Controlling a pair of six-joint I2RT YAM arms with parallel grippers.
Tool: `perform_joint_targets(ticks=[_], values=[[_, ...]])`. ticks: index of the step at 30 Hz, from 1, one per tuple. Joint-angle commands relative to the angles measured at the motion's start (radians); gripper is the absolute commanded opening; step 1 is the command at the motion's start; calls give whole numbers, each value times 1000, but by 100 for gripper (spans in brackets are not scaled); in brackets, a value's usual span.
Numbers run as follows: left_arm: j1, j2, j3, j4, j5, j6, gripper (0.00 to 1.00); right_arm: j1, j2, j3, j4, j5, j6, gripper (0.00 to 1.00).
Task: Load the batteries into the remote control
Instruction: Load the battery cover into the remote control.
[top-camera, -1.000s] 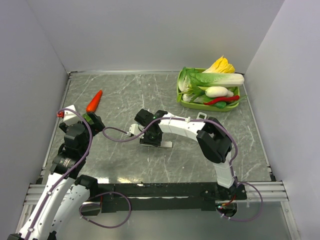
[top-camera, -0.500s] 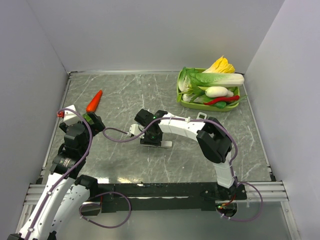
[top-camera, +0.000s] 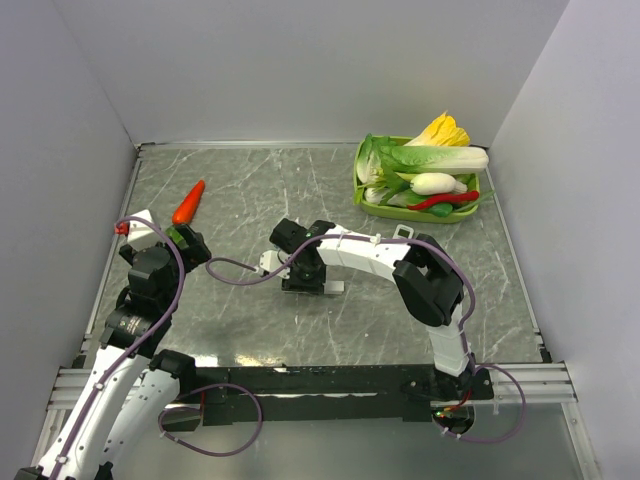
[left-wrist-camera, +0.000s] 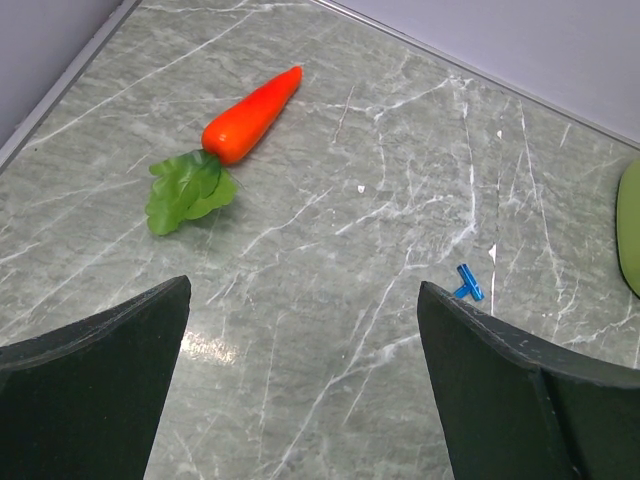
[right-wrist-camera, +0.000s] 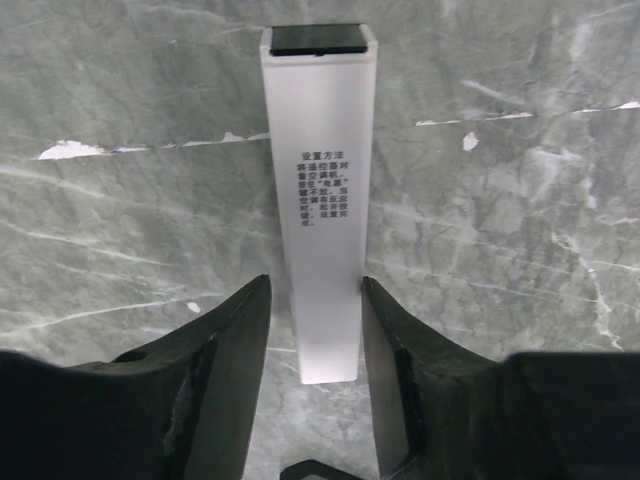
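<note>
Grey marbled table (top-camera: 240, 180), pale walls (top-camera: 300, 60) on three sides. Nearest, in the right wrist view, right gripper (right-wrist-camera: 315, 283) down over the remote (right-wrist-camera: 322, 180), one finger on each side. One finger against its edge, a thin gap at the other, so cannot tell whether clamped or merely straddling. Remote flat on the table near the middle, long axis from 6 to 12 o'clock, dark window end at 12. Short block of small Chinese print on its face, too fine to read.

Left gripper (left-wrist-camera: 305, 290) spread wide, nothing between the fingers. Beyond it, a small blue T-shaped piece (left-wrist-camera: 468, 283) at 2 o'clock and a carrot (left-wrist-camera: 250, 110) at 11, tip toward 1. Farthest, at 1 o'clock from the remote, green tray (top-camera: 358, 185) heaped with vegetables (top-camera: 430, 158).
</note>
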Motion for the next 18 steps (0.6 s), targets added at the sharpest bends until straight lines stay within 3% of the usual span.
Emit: perform_joint_targets(ticks=[1, 3, 7, 10, 13, 18], values=[[6, 5, 10, 37, 19, 16, 99, 7, -32, 50, -41, -37, 7, 54], [6, 7, 10, 37, 40, 4, 99, 2, -77, 45, -17, -40, 36, 64], [6, 21, 4, 41, 125, -30, 99, -48, -173, 14, 37, -82, 145, 68], [6, 56, 7, 30, 195, -65, 99, -110, -270, -48, 101, -102, 269, 77], [6, 103, 6, 36, 301, -99, 100, -177, -368, -136, 167, -97, 416, 90], [6, 234, 4, 72, 508, -134, 99, -300, -502, -294, 250, -108, 737, 100]])
